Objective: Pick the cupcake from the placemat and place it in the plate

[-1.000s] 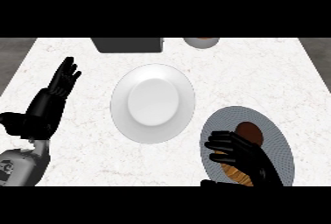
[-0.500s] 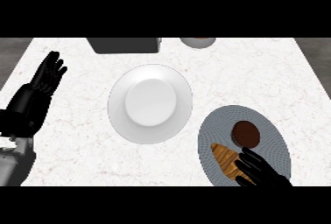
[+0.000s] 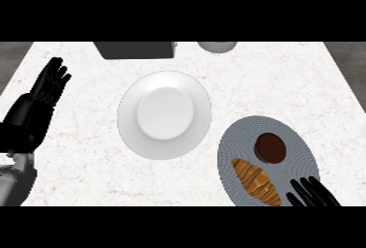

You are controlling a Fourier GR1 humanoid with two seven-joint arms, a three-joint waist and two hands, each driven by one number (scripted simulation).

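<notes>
On the counter (image 3: 93, 160), the cupcake (image 3: 271, 147) sits on the placemat (image 3: 304, 162), near and ahead of the right hand (image 3: 313, 194), which is open and holds nothing.

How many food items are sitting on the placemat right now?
2. The cupcake sits near the middle of the placemat; a golden pastry lies just below it, beside the right hand. The hand may hide part of the mat.
</notes>
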